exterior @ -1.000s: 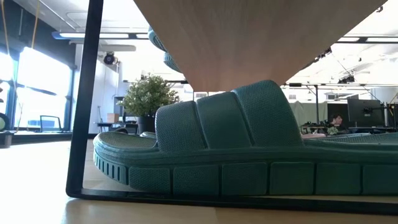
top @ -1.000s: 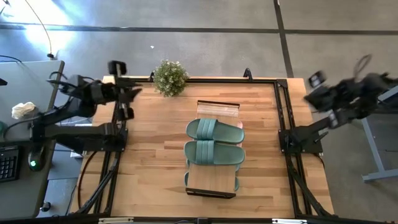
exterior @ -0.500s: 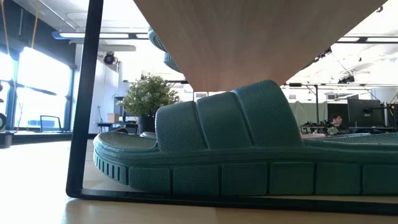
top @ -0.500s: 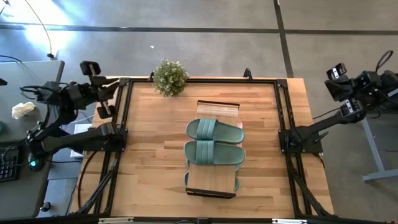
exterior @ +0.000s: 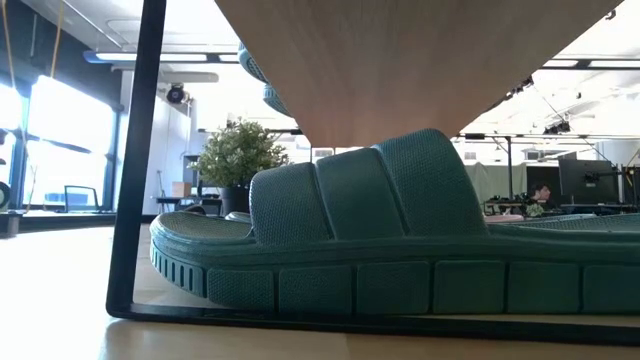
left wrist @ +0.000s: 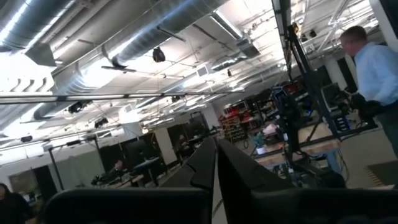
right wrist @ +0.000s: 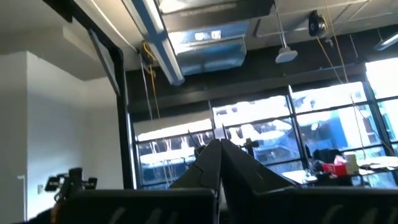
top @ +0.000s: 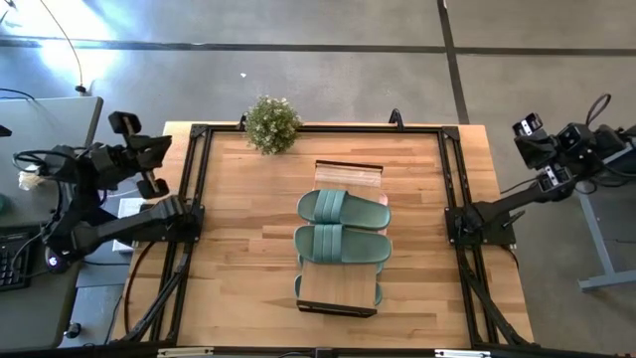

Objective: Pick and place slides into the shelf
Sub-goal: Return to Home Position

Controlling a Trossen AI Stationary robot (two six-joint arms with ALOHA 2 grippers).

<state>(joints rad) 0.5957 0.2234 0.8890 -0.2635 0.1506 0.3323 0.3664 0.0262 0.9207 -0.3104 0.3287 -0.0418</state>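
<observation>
- Step in hand, as I judge it: bringing both arms to rest, since the placing looks done. My left gripper (left wrist: 216, 148) is off the left edge of the light-wood tabletop (top: 238, 239). It is clenched on nothing, with its dark fingers meeting in the left wrist view.
- My right gripper (right wrist: 219, 148) is beyond the right edge, likewise clenched and empty.
- To do this well, I should fold each arm outward and upward, clear of the black metal frame (top: 338, 127) that borders the tabletop. Nothing should swing over the low light-wood shelf (top: 338, 288), so that no placed slide is brushed.
- The shelf stands at mid-tabletop. Its long axis runs from the near edge toward the far edge, where a small potted green plant (top: 270, 124) stands.
- Two soft sage-green slides (top: 341, 245) lie side by side on the plank top, each with its long axis crosswise to the shelf. The wide straps sit toward my left side, so I judge that the toes point left and the heels right.
- A further green slide (exterior: 400, 240) lies beneath the plank in the low view, its rounded end also toward the left. In the high view, green edges show below the plank's near end.
- Whether a pink pair lies on a lower tier I cannot tell.
</observation>
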